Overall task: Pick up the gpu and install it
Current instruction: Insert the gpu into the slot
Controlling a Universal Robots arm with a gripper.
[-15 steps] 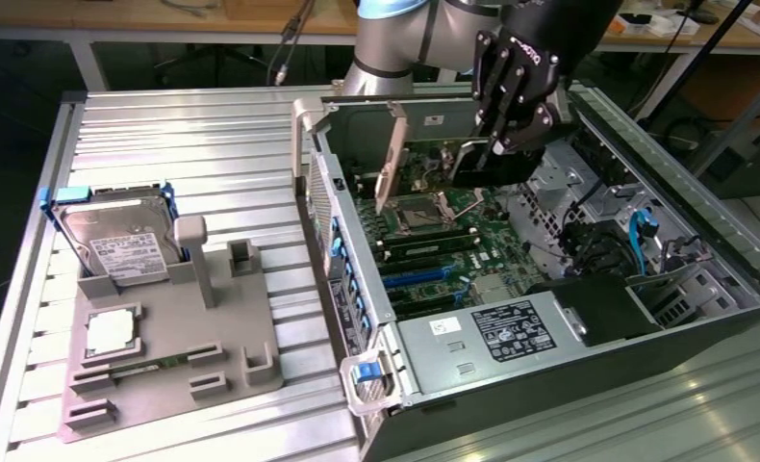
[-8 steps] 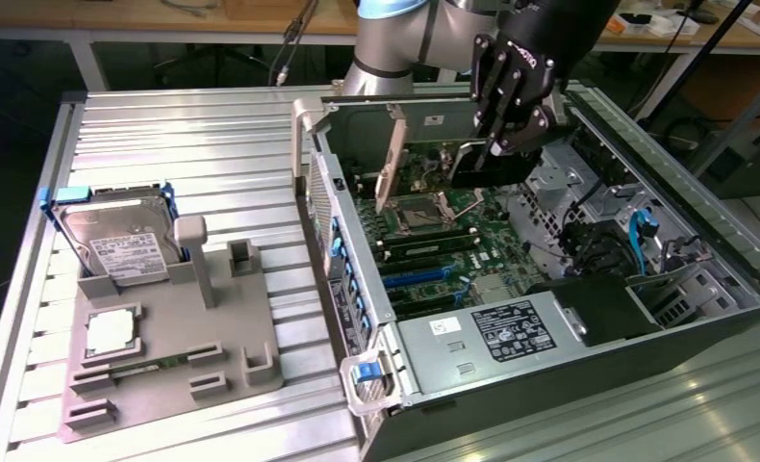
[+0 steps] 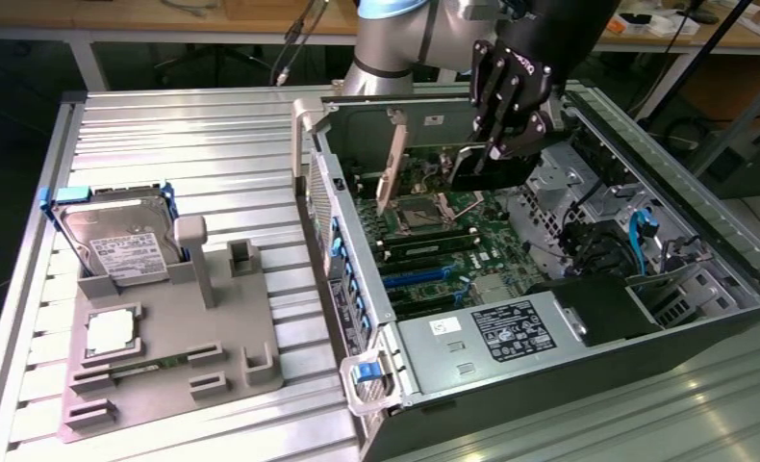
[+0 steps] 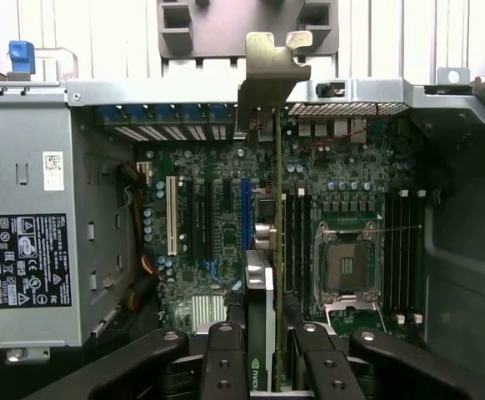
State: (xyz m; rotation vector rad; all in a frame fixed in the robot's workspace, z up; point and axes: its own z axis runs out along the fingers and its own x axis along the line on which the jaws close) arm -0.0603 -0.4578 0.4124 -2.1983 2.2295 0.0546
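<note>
My gripper [image 3: 495, 159] hangs above the open computer case [image 3: 354, 241], shut on the gpu [image 3: 483, 176]. The card is held on edge above the motherboard [image 3: 464, 241], its dark face toward the exterior view's front. In the wrist view the gpu [image 4: 262, 292] runs edge-on away from between the black fingers [image 4: 224, 358]. Its tan bracket [image 4: 269, 71] is at the case's rear wall, over the expansion slots [image 4: 245, 217]. I cannot tell whether its lower edge touches a slot.
A power supply [image 3: 509, 332] fills the case's near corner, with the CPU socket [image 4: 342, 262] and memory slots [image 4: 401, 250] beside the card. Outside the case, a grey fixture [image 3: 226, 337] carries a hard drive [image 3: 121, 241] and a processor [image 3: 111, 329] on the ribbed metal table [image 3: 188, 144].
</note>
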